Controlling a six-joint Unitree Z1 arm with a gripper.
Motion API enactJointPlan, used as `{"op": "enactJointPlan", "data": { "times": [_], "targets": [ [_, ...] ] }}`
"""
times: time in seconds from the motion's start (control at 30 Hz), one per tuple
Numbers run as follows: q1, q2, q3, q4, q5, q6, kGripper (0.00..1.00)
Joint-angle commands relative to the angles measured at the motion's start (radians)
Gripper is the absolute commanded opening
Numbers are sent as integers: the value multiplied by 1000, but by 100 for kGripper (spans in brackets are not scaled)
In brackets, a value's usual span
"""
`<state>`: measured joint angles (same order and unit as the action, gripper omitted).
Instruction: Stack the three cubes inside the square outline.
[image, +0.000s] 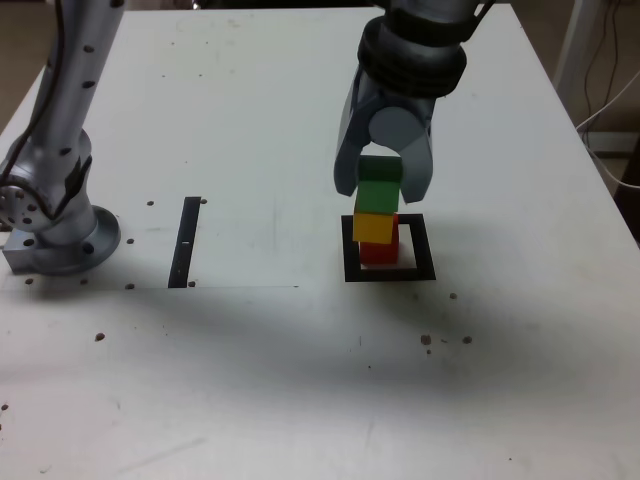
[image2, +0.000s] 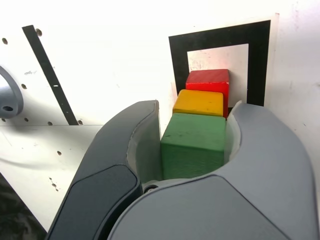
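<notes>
the green cube (image2: 193, 146) is clamped in the hand (image2: 190, 142), over the yellow cube (image2: 199, 103); the red cube (image: 380, 248) is seen lower, inside the square outline (image: 425, 247) on the counter (image: 240, 380).

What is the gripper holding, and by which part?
The green cube, between the jaws, apparently by two opposite sides; the exact contact can't be made out.

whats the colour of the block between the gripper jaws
Green; the block shows best in the wrist view.
</notes>
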<state>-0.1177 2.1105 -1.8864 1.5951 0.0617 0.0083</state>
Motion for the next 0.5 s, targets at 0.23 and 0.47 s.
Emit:
{"op": "enactJointPlan", "data": {
  "times": [0.23, 0.47],
  "targets": [
    [1, 0, 9, 2, -2, 8, 99],
    [1, -23, 27, -4, 4, 7, 99]
  ]
}}
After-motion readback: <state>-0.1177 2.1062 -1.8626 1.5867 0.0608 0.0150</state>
